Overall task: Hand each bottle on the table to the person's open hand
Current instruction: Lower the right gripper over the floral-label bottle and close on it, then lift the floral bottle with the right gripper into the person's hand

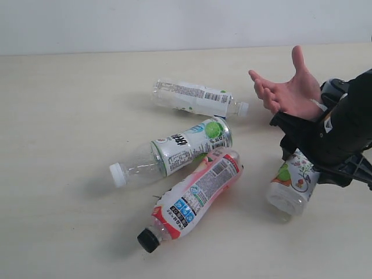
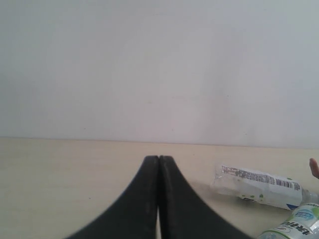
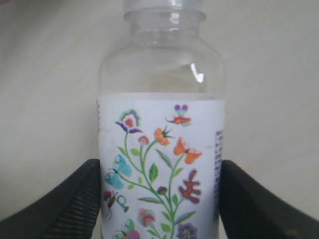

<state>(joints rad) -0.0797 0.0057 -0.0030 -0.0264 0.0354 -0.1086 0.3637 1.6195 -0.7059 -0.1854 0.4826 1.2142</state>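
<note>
My right gripper [image 3: 159, 167] is shut on the white floral bottle [image 3: 160, 149], one finger [image 3: 82, 199] on each side of its label. In the exterior view that floral bottle [image 1: 293, 185] still lies on the table, clear end toward the camera, under the right gripper [image 1: 303, 164], just below the person's open hand [image 1: 290, 90]. Three other bottles lie on the table [image 1: 58, 116]: the slim barcode one [image 1: 195, 97], the green-lime one [image 1: 174, 151] and the pink-red one with a black cap [image 1: 195, 197]. My left gripper [image 2: 158, 164] is shut and holds nothing; it is out of the exterior view.
The green-lime and pink-red bottles lie side by side, touching. The left wrist view shows the barcode bottle [image 2: 259, 185], a corner of the green-lime bottle [image 2: 295, 226] and a fingertip of the hand [image 2: 314, 168]. A pale wall [image 1: 174, 23] stands behind the table.
</note>
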